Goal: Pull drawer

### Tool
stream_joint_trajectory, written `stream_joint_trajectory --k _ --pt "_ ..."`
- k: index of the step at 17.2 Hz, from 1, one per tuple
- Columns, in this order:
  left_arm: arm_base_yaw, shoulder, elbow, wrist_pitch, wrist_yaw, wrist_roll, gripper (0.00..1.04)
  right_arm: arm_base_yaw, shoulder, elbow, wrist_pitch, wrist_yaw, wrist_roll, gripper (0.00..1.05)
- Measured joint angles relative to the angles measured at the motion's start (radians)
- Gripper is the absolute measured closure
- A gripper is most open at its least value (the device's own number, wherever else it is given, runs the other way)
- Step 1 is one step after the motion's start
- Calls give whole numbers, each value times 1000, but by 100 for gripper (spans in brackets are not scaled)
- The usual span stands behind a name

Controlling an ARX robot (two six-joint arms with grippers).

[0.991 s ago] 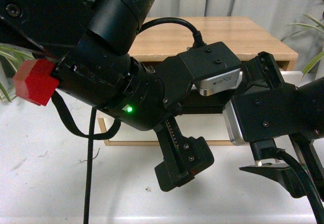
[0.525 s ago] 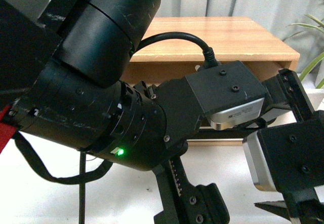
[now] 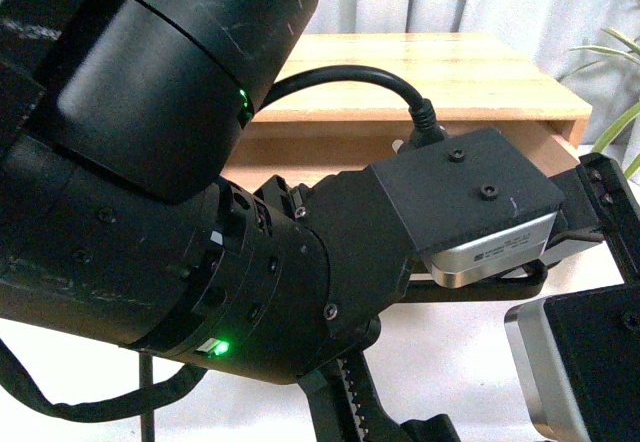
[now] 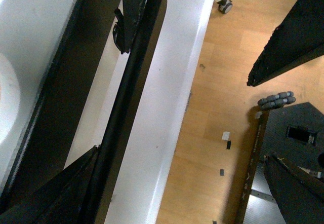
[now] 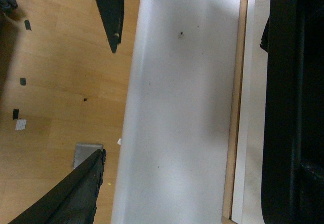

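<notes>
In the left wrist view the drawer shows as a narrow white front [image 4: 95, 110] with its long black bar handle [image 4: 132, 72] running along it. My left gripper [image 4: 109, 100] is open; its two black fingers [image 4: 134, 6] lie in line with the bar, one at each end of the visible length, not closed on it. My right gripper [image 5: 109, 101] is open over the white table's near edge [image 5: 177, 107], close to the handle. In the front view my left arm [image 3: 180, 212] hides the drawer front; only a short black bar [image 3: 490, 284] shows under the wrist.
The wooden cabinet top [image 3: 440, 67] stands behind the arms. The cabinet's wooden base edge [image 5: 235, 107] borders the table. Wooden floor [image 4: 228, 107] lies beyond the table's near edge, with black frame parts [image 4: 298, 183] and a caster [image 4: 276, 100]. A plant [image 3: 615, 82] sits at far right.
My left arm has moved down and closer to the front camera, filling more of the view. The right wrist has slid down and right, and the red block has left the frame.
</notes>
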Motion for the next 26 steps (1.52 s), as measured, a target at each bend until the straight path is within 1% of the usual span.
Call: stream_joint_trajectory --k 2,4,5,7,9,12,16,17,18,22,24,26 --pt "-12 -32 0 2 27 -34 7 6 -36 -15 -14 3 27 6" --pt "-19 -60 1 26 24 -44 7 8 -60 -52 16 10 35 6" --pt "-19 -63 1 24 21 -47 7 8 -61 -60 41 20 35 6" --pt "-24 -62 0 24 17 -48 7 17 -41 -79 138 59 39 6" --pt "-24 -66 0 16 24 -59 7 25 -42 -88 173 73 64 6" --pt "-26 -104 0 -3 41 -66 7 24 -74 -84 142 79 93 6" --pt "-18 -164 -10 22 89 -130 7 3 -150 -59 87 52 126 6" --pt "-9 -186 -19 29 114 -158 7 -8 -164 -49 61 36 138 6" --pt "-1 -204 -21 34 135 -172 7 -12 -171 -43 66 23 150 6" --pt "63 -216 -23 129 150 -259 7 -41 -208 12 55 -18 211 6" --pt "114 -216 -23 201 144 -327 7 -80 -210 33 83 -34 242 6" --pt "193 -219 -26 318 145 -436 7 -135 -210 59 145 -82 312 6"
